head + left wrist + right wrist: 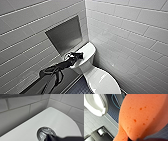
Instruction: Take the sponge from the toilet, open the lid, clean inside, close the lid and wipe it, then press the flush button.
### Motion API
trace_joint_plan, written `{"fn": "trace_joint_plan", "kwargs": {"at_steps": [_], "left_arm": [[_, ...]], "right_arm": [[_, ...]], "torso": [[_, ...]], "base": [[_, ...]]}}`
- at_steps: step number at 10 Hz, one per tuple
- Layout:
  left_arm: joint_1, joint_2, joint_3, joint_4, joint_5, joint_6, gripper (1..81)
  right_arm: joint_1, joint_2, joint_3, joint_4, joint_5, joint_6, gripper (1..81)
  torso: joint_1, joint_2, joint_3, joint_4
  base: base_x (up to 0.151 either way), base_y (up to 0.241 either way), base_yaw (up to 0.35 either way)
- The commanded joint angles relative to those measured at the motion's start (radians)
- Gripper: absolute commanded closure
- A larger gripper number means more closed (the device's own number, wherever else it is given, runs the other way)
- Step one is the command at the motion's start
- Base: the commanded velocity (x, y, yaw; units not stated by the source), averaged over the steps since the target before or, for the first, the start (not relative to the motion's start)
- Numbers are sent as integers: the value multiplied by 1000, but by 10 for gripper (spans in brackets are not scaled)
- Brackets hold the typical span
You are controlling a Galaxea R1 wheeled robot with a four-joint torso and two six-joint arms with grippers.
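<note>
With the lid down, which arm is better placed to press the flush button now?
Left. The left gripper is right at the chrome flush button on the cistern top. The right arm carries the sponge off to the side, well clear of the cistern, so it would have to travel farther.

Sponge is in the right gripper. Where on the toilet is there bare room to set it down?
Two bare patches for the sponge: the cistern top between the flush button and the tiled corner, and the closed lid, bare across its dome. Crowded: around the button, where the left gripper sits.
</note>
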Motion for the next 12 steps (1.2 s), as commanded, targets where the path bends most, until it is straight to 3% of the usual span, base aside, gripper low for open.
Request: {"fn": "trace_joint_plan", "kwargs": {"at_steps": [1, 4, 5, 8, 12], "left_arm": [[-89, 18, 13, 17, 178, -7, 811], [-207, 18, 39, -29, 216, -8, 811], [-256, 1, 82, -65, 265, -8, 811], [-313, -126, 312, -143, 302, -8, 811], [-335, -284, 554, -155, 302, -8, 811]], "right_arm": [[-41, 16, 18, -20, -78, -4, 811], [-40, 16, 18, -21, -78, -4, 811], [-38, 16, 16, -20, -78, -4, 811], [-38, 16, 16, -20, -78, -4, 811], [-38, 16, 14, -21, -78, -4, 811]], "torso": [[0, 0, 0, 0], [0, 0, 0, 0], [-1, 0, 0, 0], [-1, 0, 0, 0], [-1, 0, 0, 0]], "base": [[0, 0, 0], [0, 0, 0], [0, 0, 0], [0, 0, 0], [0, 0, 0]]}}
